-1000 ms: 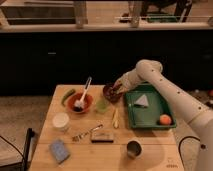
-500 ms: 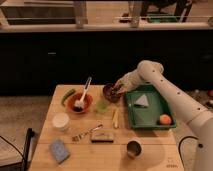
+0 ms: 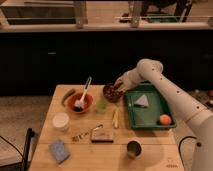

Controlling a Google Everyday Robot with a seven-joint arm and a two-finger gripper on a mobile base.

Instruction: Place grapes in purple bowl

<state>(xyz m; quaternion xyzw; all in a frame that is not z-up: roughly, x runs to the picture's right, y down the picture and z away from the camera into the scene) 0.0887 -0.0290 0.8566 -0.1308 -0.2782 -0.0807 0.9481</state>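
A white robot arm [image 3: 170,90] reaches in from the right side, over a light brown wooden table [image 3: 150,145]. Its gripper [image 3: 119,86] hangs just over the small round dark purple bowl [image 3: 107,91], near the back of the table. The gripper is shut, but I cannot tell if it holds anything.

The small bunch of dark red-purple grapes [image 3: 115,94] is at the purple bowl, right under the gripper. The grapes look like they are inside the bowl. I cannot tell if they rest on the bottom or hang from the gripper.

Left of the purple bowl is a round orange-red bowl [image 3: 86,106] with a white-handled brush [image 3: 85,90] standing in it. A long dark green vegetable [image 3: 67,96] lies just beside that bowl, on its left. A small pale green thing [image 3: 101,106] sits between the two bowls, a bit nearer the front.

Right of the purple bowl is a flat green plastic tray [image 3: 156,95]. In it are a round orange fruit [image 3: 165,119] and a pale folded cloth [image 3: 142,100].

Nearer the front are a white round tub [image 3: 61,121], a silver fork [image 3: 87,132], a flat brown block [image 3: 102,136], a blue sponge [image 3: 59,150], a shiny metal cup [image 3: 133,148] and a long yellow thing [image 3: 116,117].
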